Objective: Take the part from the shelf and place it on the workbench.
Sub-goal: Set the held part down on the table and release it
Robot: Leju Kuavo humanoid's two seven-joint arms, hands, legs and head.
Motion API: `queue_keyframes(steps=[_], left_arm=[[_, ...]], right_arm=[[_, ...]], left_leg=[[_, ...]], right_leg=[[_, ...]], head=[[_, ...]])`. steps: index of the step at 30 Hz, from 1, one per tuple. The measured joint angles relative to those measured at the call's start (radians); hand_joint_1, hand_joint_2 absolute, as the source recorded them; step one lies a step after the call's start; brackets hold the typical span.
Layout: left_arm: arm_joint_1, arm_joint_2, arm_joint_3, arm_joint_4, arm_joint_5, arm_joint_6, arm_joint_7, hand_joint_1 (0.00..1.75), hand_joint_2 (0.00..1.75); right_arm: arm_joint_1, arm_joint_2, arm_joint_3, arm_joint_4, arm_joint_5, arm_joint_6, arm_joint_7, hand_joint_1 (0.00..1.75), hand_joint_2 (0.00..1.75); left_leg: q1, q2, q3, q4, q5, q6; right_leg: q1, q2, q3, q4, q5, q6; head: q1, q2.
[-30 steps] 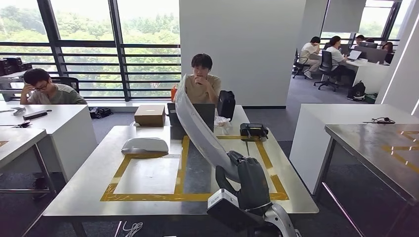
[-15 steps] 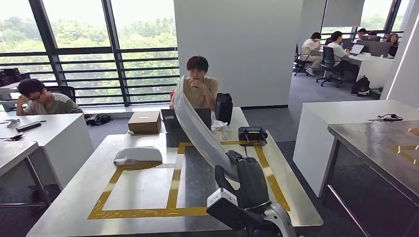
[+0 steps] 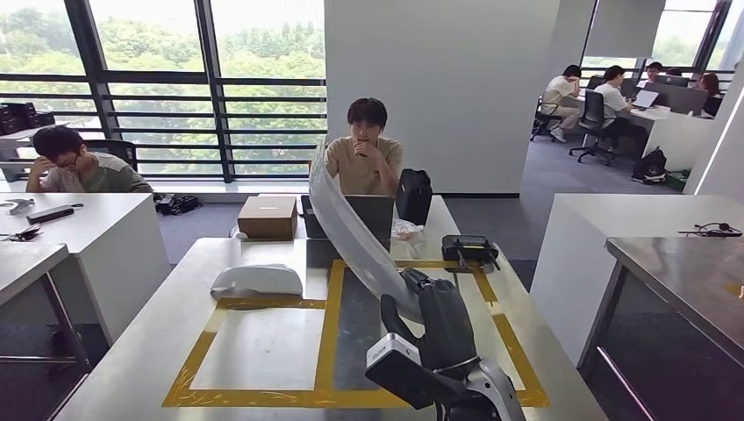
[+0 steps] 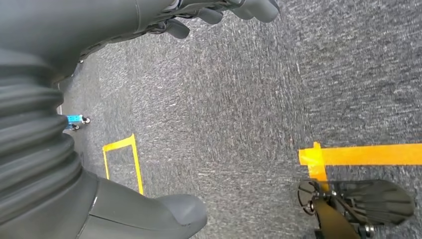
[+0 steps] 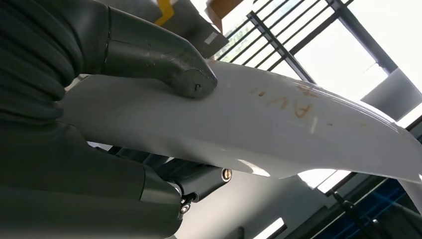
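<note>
My right hand [image 3: 443, 323] grips the lower end of a long, curved white part [image 3: 349, 226], which rises up and away over the workbench [image 3: 167, 333]. In the right wrist view the thumb [image 5: 164, 59] presses on the part's [image 5: 288, 124] white face, with the fingers under it. The workbench is a grey metal table marked with yellow tape rectangles [image 3: 329, 316]. A second white part [image 3: 257, 281] lies on it at the back left of the tape. My left hand [image 4: 54, 149] hangs over grey carpet, holding nothing, its fingers [image 4: 219, 11] apart from the thumb.
A person [image 3: 367, 156] sits behind a laptop [image 3: 370, 210] at the table's far end. A cardboard box [image 3: 268, 217] and a black device [image 3: 470, 249] stand near the back. White desks flank the table on both sides; a steel bench [image 3: 684, 281] is at right.
The whole picture has shifted as the camera moved, and the table now looks slightly nearer. My right hand keeps the same hold on the white part.
</note>
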Motion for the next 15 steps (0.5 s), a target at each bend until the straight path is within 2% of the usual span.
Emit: queue_keyframes(steps=[1,2,3,5,6,7,9,11,13,15], left_arm=[[0.001,0.0,0.0,0.0,0.0,0.0,0.0,0.0,1.75],[0.002,0.0,0.0,0.0,0.0,-0.001,0.001,0.0,1.75],[0.002,0.0,0.0,0.0,-0.001,-0.001,0.001,0.0,1.75],[0.002,-0.001,0.0,0.001,-0.002,-0.003,0.001,0.0,1.75],[0.001,-0.001,0.0,0.001,-0.004,-0.004,0.002,0.0,1.75],[0.0,-0.001,0.0,0.001,-0.006,-0.006,0.003,0.0,1.75],[-0.004,0.0,0.0,0.0,-0.014,-0.011,0.006,0.0,1.75],[-0.01,-0.001,0.0,0.0,-0.023,-0.017,0.008,0.0,1.75],[-0.018,-0.003,-0.001,0.0,-0.033,-0.023,0.013,0.0,1.75],[-0.024,-0.003,-0.002,0.001,-0.041,-0.029,0.017,0.0,1.75]], right_arm=[[0.002,0.0,0.001,0.004,0.0,0.0,0.0,1.75,1.75],[0.003,0.0,0.001,0.008,0.0,0.0,0.0,1.75,1.75],[0.003,0.0,0.003,0.012,0.0,0.001,-0.001,1.75,1.75],[-0.002,0.0,0.005,0.026,-0.002,0.004,0.0,1.75,1.75],[-0.006,0.001,0.007,0.036,-0.005,0.009,0.002,1.75,1.75],[-0.012,0.002,0.008,0.049,-0.008,0.014,0.006,1.75,1.75],[-0.032,0.008,0.01,0.082,-0.017,0.026,0.015,1.75,1.75],[-0.07,0.017,0.01,0.139,-0.02,0.039,0.035,1.75,1.75],[-0.125,0.03,0.01,0.228,-0.008,0.053,0.065,1.75,1.75],[-0.183,0.045,0.01,0.333,0.01,0.06,0.086,1.75,1.75]], left_leg=[[0.0,-0.001,0.011,0.0,-0.01,-0.001],[0.0,-0.003,0.025,0.0,-0.02,-0.002],[-0.001,-0.003,0.039,0.0,-0.031,-0.004],[-0.002,-0.005,0.062,0.001,-0.053,-0.011],[-0.003,-0.006,0.069,0.0,-0.063,-0.017],[-0.004,-0.006,0.075,0.002,-0.069,-0.023],[-0.006,-0.005,0.081,0.012,-0.07,-0.036],[-0.006,-0.003,0.054,0.068,-0.064,-0.048],[-0.004,-0.002,-0.017,0.179,-0.087,-0.058],[-0.002,-0.001,-0.096,0.277,-0.136,-0.063]], right_leg=[[0.0,0.0,-0.021,0.006,-0.01,0.0],[0.0,0.0,-0.025,-0.024,0.006,-0.001],[0.001,0.0,-0.015,-0.082,0.046,-0.005],[0.006,-0.001,0.019,-0.22,0.157,-0.018],[0.009,-0.001,0.031,-0.263,0.192,-0.023],[0.012,-0.001,0.037,-0.285,0.212,-0.028],[0.011,0.002,0.049,-0.292,0.209,-0.038],[0.007,0.003,0.068,-0.296,0.201,-0.052],[0.005,0.003,0.086,-0.298,0.188,-0.061],[0.006,0.004,0.1,-0.298,0.173,-0.063]], head=[[0.0,0.0],[0.0,0.0],[0.0,0.0],[0.0,0.0],[0.0,0.0],[0.001,0.0],[0.001,0.0],[0.0,0.0],[-0.001,0.0],[-0.002,0.0]])
